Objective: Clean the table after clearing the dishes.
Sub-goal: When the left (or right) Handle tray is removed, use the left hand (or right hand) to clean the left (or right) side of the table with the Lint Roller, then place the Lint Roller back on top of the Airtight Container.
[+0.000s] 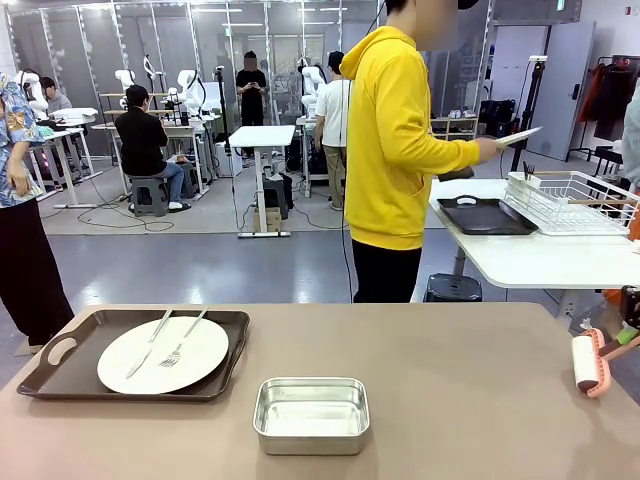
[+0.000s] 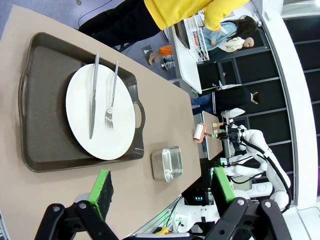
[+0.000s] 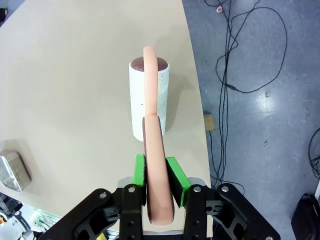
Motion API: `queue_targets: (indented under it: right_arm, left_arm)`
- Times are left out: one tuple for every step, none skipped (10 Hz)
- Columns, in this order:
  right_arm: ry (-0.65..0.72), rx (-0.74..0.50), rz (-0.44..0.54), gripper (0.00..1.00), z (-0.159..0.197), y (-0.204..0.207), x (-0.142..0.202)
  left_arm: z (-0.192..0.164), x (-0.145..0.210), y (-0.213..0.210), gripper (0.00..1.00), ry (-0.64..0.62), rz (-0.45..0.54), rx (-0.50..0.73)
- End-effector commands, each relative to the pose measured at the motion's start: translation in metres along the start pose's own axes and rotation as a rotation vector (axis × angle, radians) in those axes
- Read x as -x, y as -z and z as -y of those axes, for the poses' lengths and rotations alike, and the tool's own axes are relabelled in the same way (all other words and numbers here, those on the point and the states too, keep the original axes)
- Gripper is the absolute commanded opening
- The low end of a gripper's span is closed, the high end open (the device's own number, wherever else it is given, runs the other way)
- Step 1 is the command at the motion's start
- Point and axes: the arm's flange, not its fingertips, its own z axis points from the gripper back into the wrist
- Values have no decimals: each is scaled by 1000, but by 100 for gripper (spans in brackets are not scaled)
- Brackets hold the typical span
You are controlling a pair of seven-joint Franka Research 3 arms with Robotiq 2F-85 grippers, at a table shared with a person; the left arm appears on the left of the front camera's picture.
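Steel pan (image 1: 311,415): sits by the front edge of the table (image 1: 450,370), about mid-width.
Dishes: a dark tray (image 1: 60,375) at the table's back left carries a white plate (image 1: 205,355), with a knife (image 1: 150,343) and a fork (image 1: 183,340) side by side on it.
Right gripper (image 3: 160,172): clamped on the pink handle of a lint roller (image 3: 147,95), at the table's right edge.
Left gripper (image 2: 162,180): jaws wide apart, holding nothing, above the tabletop.
Room: a person in a yellow hoodie (image 1: 390,150) stands at a white side table (image 1: 540,262), which bears a second dark tray (image 1: 485,215) and a wire rack (image 1: 570,200). The floor is grey.
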Motion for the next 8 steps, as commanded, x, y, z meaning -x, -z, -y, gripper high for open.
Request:
queue_targets:
  right_arm:
    - [-6, -3, -2, 23, 0, 2, 0]
    - [-6, -3, -2, 23, 0, 2, 0]
    - [-6, -3, -2, 23, 0, 2, 0]
    - [-6, -3, -2, 23, 0, 2, 0]
    - [-6, -3, -2, 23, 0, 2, 0]
    - [-6, -3, -2, 23, 0, 2, 0]
    - [-6, -3, -2, 23, 0, 2, 0]
    - [-6, -3, -2, 23, 0, 2, 0]
  left_arm:
    - [1, 0, -3, 100, 15, 0, 17]
    - [1, 0, -3, 100, 15, 0, 17]
    - [1, 0, -3, 100, 15, 0, 17]
    - [1, 0, -3, 100, 15, 0, 17]
    - [1, 0, -3, 100, 15, 0, 17]
    - [1, 0, -3, 100, 15, 0, 17]
    - [1, 0, -3, 100, 15, 0, 17]
    - [1, 0, -3, 100, 15, 0, 17]
